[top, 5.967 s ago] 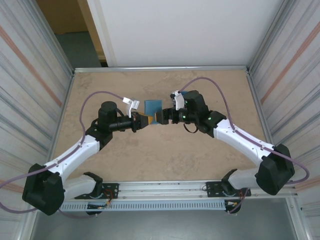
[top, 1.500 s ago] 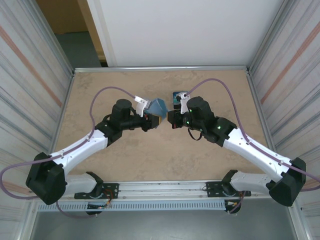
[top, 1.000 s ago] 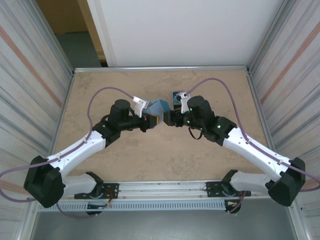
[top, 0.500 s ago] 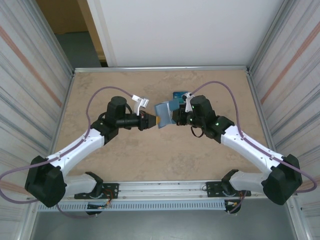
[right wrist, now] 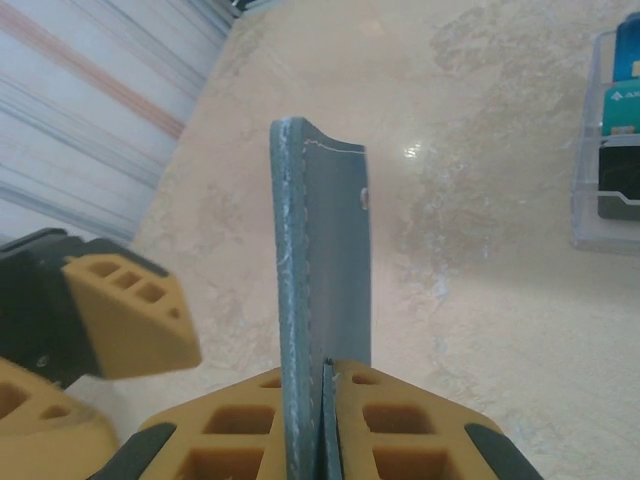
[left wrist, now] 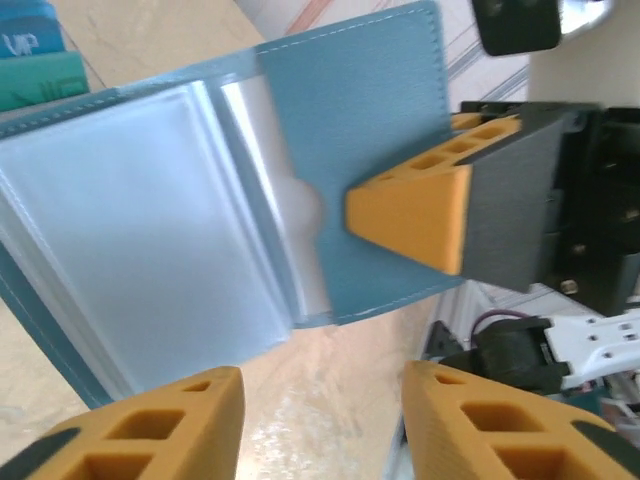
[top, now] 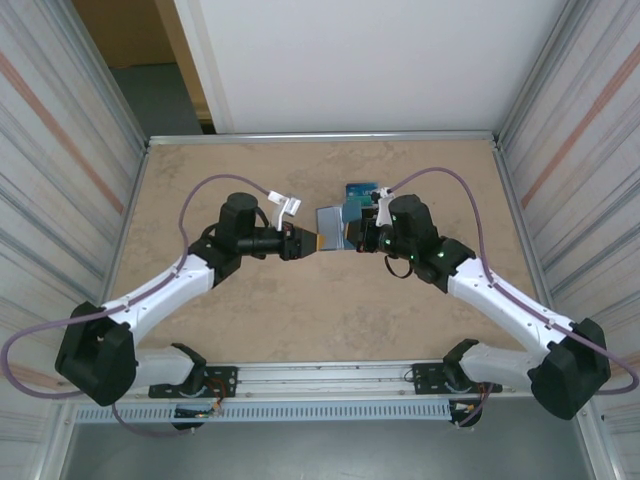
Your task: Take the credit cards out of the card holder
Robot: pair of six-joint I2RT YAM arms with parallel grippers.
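Card holder (top: pixel 331 228): open, held off the worktop (top: pixel 300 330) near its centre, a little toward 12 o'clock. In the left wrist view its clear inner pockets face the camera. They look blank, but the pane is blurred and I cannot tell whether any card remains inside.

Right fingers (right wrist: pixel 410 425): at 3 o'clock of the holder, closed on 1 flap, which stands edge-on between them.

Left fingers (left wrist: pixel 160 425): at 9 o'clock of the holder, parted, just short of it and touching nothing.

Change noted: 1 second ago the holder sat at the left fingers and the right ones were apart from it. It has now passed across, and the left side has let go and opened.

Meaning, as a judgement: with the holder steadied by the right arm, the left is free to reach into a pocket.

Surroundings: a clear stand (right wrist: pixel 590 150) at 1 o'clock of the holder carries blue and teal credit cards (right wrist: pixel 622 100), upright.
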